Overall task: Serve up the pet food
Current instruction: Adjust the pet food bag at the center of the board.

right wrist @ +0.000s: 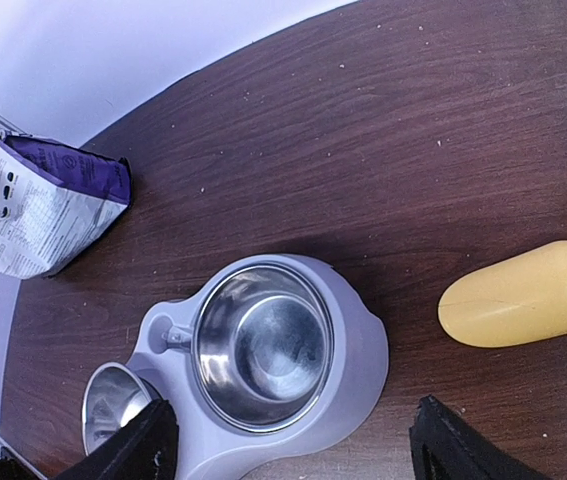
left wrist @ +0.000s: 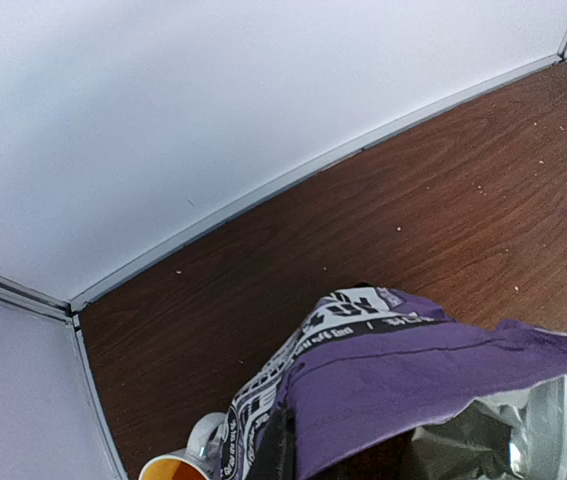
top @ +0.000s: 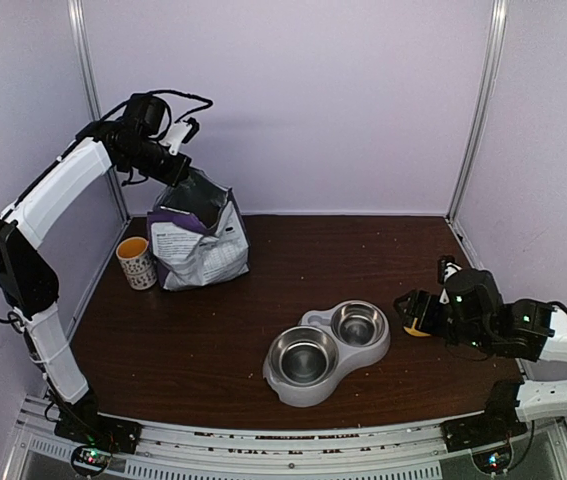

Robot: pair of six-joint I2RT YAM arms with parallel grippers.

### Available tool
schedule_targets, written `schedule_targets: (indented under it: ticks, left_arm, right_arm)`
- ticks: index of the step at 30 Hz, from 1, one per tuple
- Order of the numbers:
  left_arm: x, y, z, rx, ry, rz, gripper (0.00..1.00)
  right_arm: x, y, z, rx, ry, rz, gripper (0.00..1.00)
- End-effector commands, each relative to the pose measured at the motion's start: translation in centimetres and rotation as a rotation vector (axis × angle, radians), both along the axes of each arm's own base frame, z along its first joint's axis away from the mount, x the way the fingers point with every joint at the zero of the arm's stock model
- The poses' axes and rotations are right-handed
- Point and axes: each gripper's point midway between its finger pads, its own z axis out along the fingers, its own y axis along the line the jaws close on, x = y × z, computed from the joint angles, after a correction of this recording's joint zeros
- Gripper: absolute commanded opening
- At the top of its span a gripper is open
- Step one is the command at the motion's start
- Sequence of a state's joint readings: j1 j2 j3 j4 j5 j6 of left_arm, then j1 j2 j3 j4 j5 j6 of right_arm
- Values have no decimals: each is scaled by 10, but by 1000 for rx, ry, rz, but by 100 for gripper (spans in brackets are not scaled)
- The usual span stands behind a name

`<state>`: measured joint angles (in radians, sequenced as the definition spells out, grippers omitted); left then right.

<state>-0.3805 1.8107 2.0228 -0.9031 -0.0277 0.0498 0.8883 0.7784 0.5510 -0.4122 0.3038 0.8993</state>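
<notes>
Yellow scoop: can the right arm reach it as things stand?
Probably yes. The right gripper is open close beside the yellow scoop, which lies alone on the table with nothing between them.

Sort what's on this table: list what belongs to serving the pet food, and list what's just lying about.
For the job: puppy food bag, yellow scoop, double-bowl feeder, both sides empty. The kibble itself is not in view.

Just lying about: mug beside the bag.

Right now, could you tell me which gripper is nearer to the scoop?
Right. The right gripper hangs open just beside the scoop; the left gripper is far across the table, shut on the bag's top.
</notes>
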Motion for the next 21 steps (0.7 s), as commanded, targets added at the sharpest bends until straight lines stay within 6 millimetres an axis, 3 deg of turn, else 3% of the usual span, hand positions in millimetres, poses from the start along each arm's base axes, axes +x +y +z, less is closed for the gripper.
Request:
schedule_targets:
  ticks: [1, 4, 7, 15, 21]
  left_arm:
    - [8, -15, 120, -181, -347, -52, 0]
    - [-2, -26, 108, -215, -323, -125, 0]
    - [-26, -37, 90, -245, -277, -227, 0]
    - [-95, -55, 5, -246, -126, -373, 0]
    - [-139, -70, -39, -246, -16, -426, 0]
  right_arm:
    - [3, 2, 1, 43, -7, -14, 81]
    - [3, -1, 0, 39, -8, -25, 81]
    - [3, -7, -2, 21, -9, -42, 81]
    - [8, -43, -22, -124, 57, -136, 83]
    - [23, -78, -34, -180, 127, -233, 86]
